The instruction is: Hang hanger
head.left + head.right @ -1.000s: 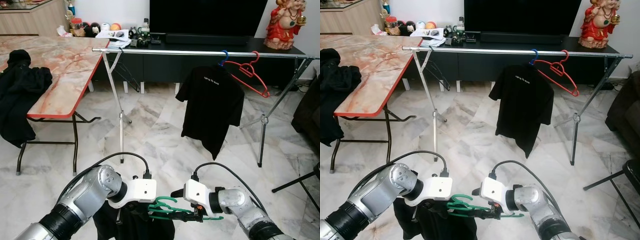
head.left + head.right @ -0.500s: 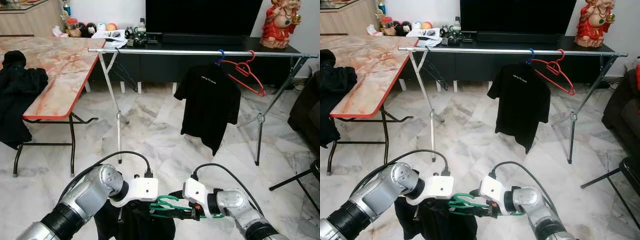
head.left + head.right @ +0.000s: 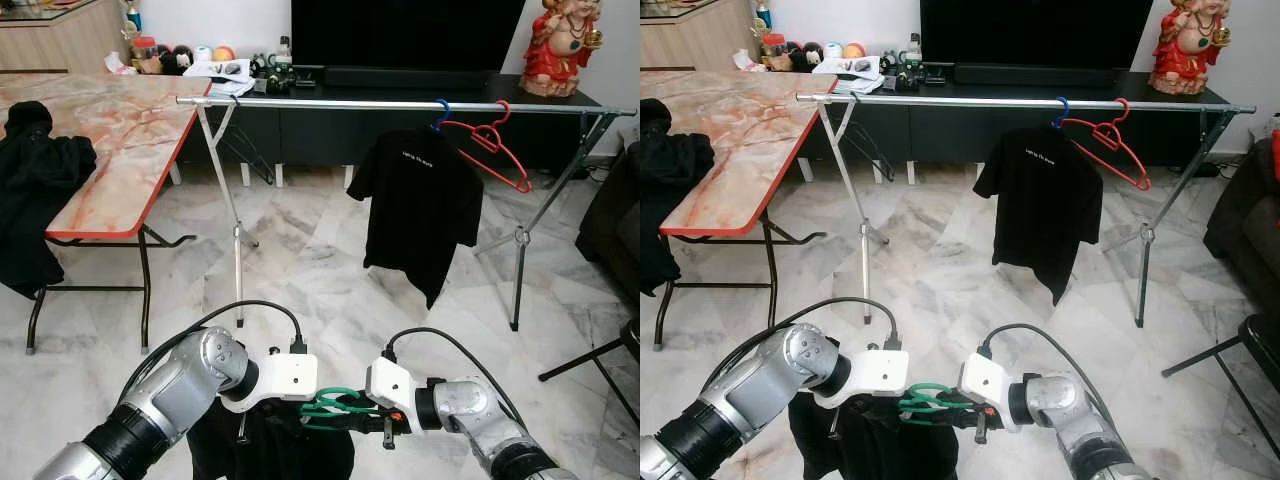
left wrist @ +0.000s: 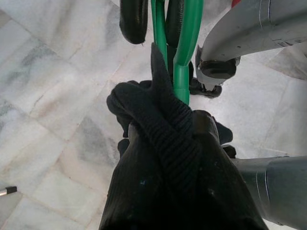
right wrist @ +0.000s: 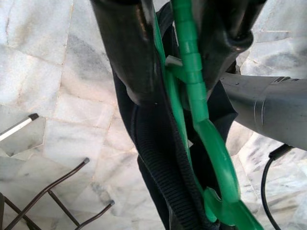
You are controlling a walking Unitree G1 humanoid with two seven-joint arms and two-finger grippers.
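The left gripper is closed on black fabric, and the right gripper is closed on the green hanger [image 3: 335, 408]. A black garment [image 3: 270, 450] droops beneath. Compared with earlier, the hanger has barely moved, well short of the clothes rail [image 3: 400, 104].

The dark garment [image 3: 270, 450] under the green hanger [image 3: 335, 408] runs off the picture's lower edge. The white print on the hung black shirt [image 3: 418, 215] is too small to read. Black clothing [image 3: 35, 195] on the worktop [image 3: 120, 130] is cut by the left edge.
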